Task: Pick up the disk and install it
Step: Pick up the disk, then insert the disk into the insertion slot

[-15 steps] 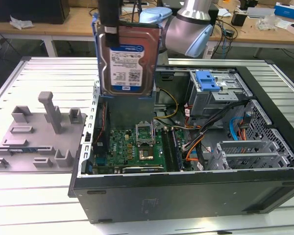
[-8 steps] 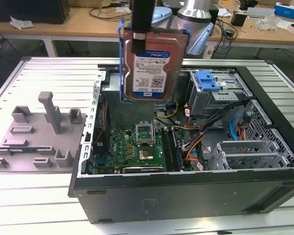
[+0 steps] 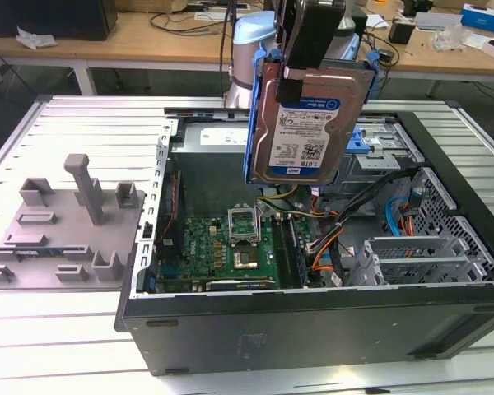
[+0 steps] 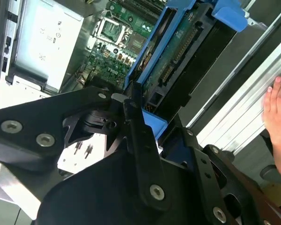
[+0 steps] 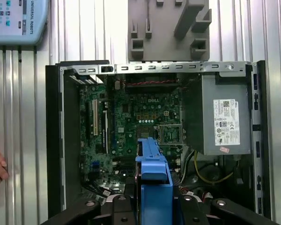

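Pick-up: done | your gripper [image 3: 296, 78] is clamped tight on the disk [image 3: 309, 132], which hangs upright above the open computer case [image 3: 313, 329] (not seated anywhere yet) | install: you have that left.

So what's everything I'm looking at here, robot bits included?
disk: one, silver with a blue bracket, held upright above the open case.
computer case: one, black, lying open on the table.
circuit board: one, green, inside the case.
power-supply box: one, grey, inside the case at one end.
fixture block: one, grey, on the table, at the exterior view's left of the case.
table: one, silver and ribbed, under the case.
person's hand: one, by the table's ribbed top.
arm: one, pale blue, behind the disk.
fingers: one pair, black, clamped on the disk's top.
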{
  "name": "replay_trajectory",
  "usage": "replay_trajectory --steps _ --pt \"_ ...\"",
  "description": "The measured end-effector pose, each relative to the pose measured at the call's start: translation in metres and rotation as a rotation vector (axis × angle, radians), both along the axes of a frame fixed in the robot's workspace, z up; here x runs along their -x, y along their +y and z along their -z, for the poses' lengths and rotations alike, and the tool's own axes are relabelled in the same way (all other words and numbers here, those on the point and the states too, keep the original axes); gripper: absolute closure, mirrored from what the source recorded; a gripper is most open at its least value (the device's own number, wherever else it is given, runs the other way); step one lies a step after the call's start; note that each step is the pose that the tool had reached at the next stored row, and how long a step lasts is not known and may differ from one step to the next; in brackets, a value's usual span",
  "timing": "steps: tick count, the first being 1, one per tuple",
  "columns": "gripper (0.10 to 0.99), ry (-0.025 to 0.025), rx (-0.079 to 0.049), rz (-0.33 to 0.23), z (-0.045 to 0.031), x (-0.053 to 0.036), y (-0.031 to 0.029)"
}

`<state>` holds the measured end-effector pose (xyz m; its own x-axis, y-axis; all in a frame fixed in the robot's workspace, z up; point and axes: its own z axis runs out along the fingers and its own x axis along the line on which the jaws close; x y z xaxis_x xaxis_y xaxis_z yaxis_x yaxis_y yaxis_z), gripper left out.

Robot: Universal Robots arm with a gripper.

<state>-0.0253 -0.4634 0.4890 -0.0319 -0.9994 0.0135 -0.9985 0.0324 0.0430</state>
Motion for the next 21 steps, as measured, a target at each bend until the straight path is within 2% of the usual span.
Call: replay_trajectory --steps 17,18,19,20,21 --pt "0.718 0.0 0.0 0.0 0.0 -0.0008 0.0" --pt "0.718 -0.0019 0.0 0.0 0.0 -0.0009 0.0" --pt "0.718 -0.01 -0.001 0.0 -0.0001 -0.0009 0.0" --pt "0.718 -0.0195 -0.013 0.0 -0.0001 -0.0009 -0.0004" --pt "0.718 -0.0233 -0.021 0.0 0.0 -0.0008 -0.0014"
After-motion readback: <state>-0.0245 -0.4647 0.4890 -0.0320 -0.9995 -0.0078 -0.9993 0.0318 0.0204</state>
